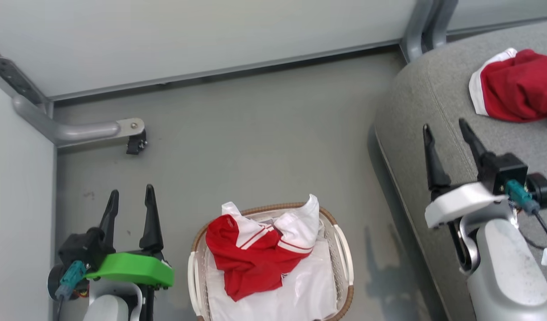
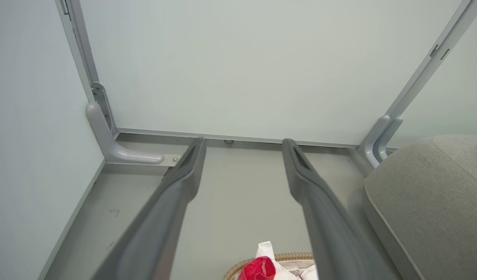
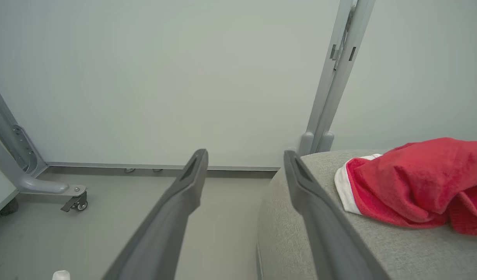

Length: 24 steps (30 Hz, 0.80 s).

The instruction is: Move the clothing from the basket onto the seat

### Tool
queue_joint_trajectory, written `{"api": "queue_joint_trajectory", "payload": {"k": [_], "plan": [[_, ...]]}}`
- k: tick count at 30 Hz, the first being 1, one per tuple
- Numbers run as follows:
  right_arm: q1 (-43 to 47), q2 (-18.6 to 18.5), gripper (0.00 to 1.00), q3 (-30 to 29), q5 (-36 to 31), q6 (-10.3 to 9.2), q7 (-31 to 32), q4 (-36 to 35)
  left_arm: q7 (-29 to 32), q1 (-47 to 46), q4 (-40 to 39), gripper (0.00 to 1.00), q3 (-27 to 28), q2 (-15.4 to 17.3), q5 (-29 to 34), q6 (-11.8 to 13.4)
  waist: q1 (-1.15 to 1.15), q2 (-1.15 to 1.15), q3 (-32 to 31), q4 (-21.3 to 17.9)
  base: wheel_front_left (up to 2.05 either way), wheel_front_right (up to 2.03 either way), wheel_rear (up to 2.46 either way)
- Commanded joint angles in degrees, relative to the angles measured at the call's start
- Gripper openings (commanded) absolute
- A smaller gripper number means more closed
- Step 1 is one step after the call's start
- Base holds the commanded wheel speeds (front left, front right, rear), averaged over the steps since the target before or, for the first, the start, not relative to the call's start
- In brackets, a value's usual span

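- Head view: I'm using the basket as my reference. The striped garment is heaped inside it on the white liner. It runs on a slant from a white peak at the basket's far rim down to a red tail at the near-left. The left gripper sits just left of the basket, fingers spread wide, nothing in them. The right gripper is well right of the basket, up over the edge of the seat, also wide and empty. The plain red garment lies on the seat, far right of the basket.
- Left wrist view: the left gripper is wide apart and aimed past the basket at the wall. The striped garment peeks in at the bottom edge between the fingers. So I reckon the cloth lies below this gripper and a touch to its right.
- Right wrist view: the right gripper is wide and empty, pointing at the wall, with the seat and red garment off to its right.
- My take: the left arm is clearly nearer the basket, so I'd tip it down and in toward the red bulk.
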Motion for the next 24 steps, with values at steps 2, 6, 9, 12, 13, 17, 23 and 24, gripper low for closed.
{"api": "queue_joint_trajectory", "payload": {"k": [2,6,9,12,13,17,23,24], "plan": [[3.16,0.35,1.00,-0.50,1.03,-0.06,-0.27,-1.08,-0.05,1.76,0.23,1.00,-0.29,-0.01,-0.76,-0.07,0.00,0.00,-3.62,2.25,0.00,0.00,0.00],[7.20,0.71,1.00,0.45,3.76,-0.06,-0.27,-1.61,-0.05,3.79,0.68,1.00,-0.59,-0.01,-1.67,0.43,0.00,0.00,-6.03,2.36,0.00,0.00,0.00],[9.74,0.75,1.00,1.90,5.00,-0.06,-0.27,-1.86,-0.05,5.09,0.76,1.00,-0.86,0.00,-2.10,0.57,0.00,0.00,-7.36,2.33,0.00,0.00,0.00],[11.79,0.66,1.00,2.78,4.90,-0.06,-0.27,-2.05,-0.05,6.14,1.04,1.00,-1.07,-0.01,-2.29,0.67,0.00,0.00,-8.32,2.24,0.00,0.00,0.00],[12.32,0.68,1.00,2.85,4.71,-0.06,-0.27,-2.16,-0.05,6.36,1.11,1.00,-1.13,-0.01,-2.34,0.70,0.00,0.00,-8.54,2.21,0.00,0.00,0.00],[14.00,0.72,1.00,3.31,5.35,-0.06,-0.28,-2.36,-0.05,7.14,1.40,1.00,-1.27,0.00,-2.41,0.82,0.00,0.00,-9.16,2.00,0.00,0.00,0.00],[14.77,0.73,1.00,4.10,5.61,-0.06,-0.27,-2.11,-0.05,7.35,1.74,1.00,-1.67,-0.01,-2.32,0.77,0.00,0.00,-9.57,1.63,0.00,0.00,0.00],[14.75,0.74,1.00,4.26,5.57,-0.06,-0.28,-2.04,-0.05,7.35,1.81,1.00,-1.78,-0.01,-2.27,0.74,0.00,0.00,-9.65,1.57,0.00,0.00,0.00]]}}
